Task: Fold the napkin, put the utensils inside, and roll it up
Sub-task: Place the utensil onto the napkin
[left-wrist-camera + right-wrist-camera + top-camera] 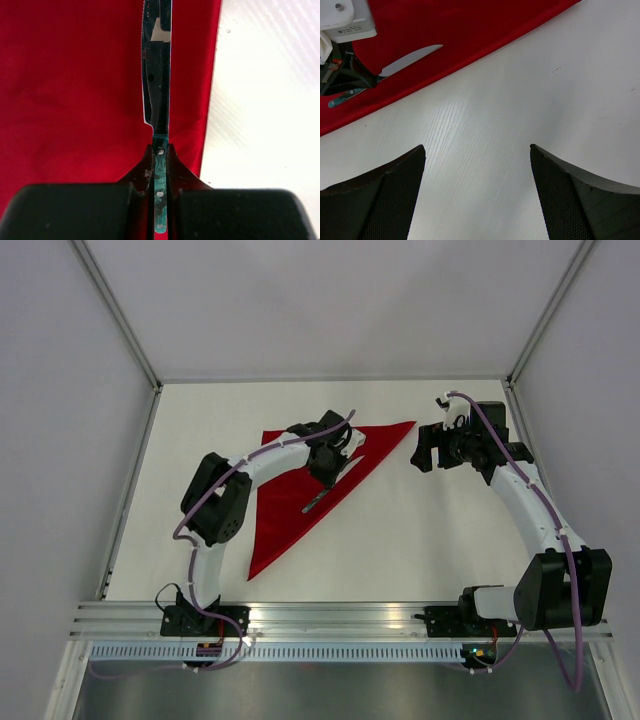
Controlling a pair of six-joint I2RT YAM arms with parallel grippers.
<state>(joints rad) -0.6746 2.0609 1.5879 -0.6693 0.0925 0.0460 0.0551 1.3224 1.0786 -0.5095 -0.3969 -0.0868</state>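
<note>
The deep-red napkin (pixel 285 518) lies folded into a triangle on the white table, its long edge facing right. My left gripper (pixel 328 470) hovers over that edge, shut on a knife (pixel 157 75) with a teal riveted handle. In the left wrist view the left gripper (pixel 160 146) clamps the handle while the blade runs forward over the napkin (pixel 75 90), parallel to its edge. From the right wrist view the knife (pixel 410 59) sits just above the napkin (pixel 445 25). My right gripper (pixel 420 452) stands open over bare table beside the napkin's right corner; nothing lies between the jaws of the right gripper (pixel 477 146).
White table (pixel 430 530) stretches right of and in front of the napkin. Grey walls enclose the back and both sides. An aluminium rail (pixel 340 618) with both arm bases runs along the near edge.
</note>
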